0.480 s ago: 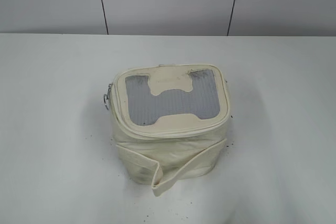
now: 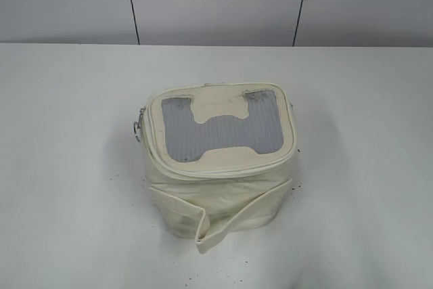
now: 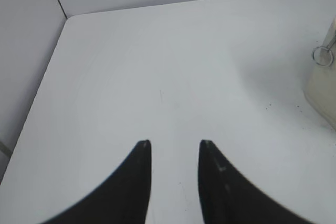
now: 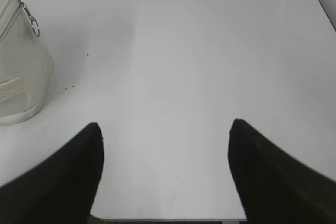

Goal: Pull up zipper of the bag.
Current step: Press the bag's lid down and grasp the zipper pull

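Nothing has moved since the earlier picture. The left gripper (image 3: 174, 143) hangs over the white table (image 2: 61, 167), fingers a little apart. The bag (image 2: 220, 160) sits mid-table, its zipper (image 2: 139, 121) ring at 9 o'clock. The right gripper (image 4: 165, 124) is spread wide.

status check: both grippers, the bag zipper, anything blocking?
Left gripper and right gripper open, empty, over bare white table. Small boxy cream faux-leather bag untouched; silver ring pull at its left side. Nothing blocking.
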{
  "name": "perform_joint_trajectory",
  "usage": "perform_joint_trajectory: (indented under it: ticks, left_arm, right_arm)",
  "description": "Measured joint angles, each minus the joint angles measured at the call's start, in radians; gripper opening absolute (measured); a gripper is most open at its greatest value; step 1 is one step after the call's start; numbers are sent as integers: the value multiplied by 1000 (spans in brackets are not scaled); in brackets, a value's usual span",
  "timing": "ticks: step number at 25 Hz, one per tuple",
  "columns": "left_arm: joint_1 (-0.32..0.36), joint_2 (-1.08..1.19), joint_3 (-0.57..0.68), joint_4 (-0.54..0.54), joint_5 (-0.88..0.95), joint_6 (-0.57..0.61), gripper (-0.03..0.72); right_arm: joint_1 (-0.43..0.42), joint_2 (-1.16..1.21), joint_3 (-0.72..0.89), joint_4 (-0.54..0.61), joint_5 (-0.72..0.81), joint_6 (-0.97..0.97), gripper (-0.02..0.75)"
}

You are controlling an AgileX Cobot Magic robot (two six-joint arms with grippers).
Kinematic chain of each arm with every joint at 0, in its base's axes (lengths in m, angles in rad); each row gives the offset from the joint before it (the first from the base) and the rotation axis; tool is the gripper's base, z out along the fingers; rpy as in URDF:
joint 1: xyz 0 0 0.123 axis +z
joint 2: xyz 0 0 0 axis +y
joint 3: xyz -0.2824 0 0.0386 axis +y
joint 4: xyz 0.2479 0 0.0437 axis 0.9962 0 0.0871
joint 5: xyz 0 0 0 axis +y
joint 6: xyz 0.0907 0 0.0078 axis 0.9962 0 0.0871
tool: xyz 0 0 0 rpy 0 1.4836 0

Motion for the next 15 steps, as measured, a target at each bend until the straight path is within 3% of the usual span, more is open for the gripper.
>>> perform_joint_trajectory:
  ticks: [15]
  left_arm:
    - [0,0,0,0,0,0,239]
  right_arm:
    - [0,0,0,0,0,0,553]
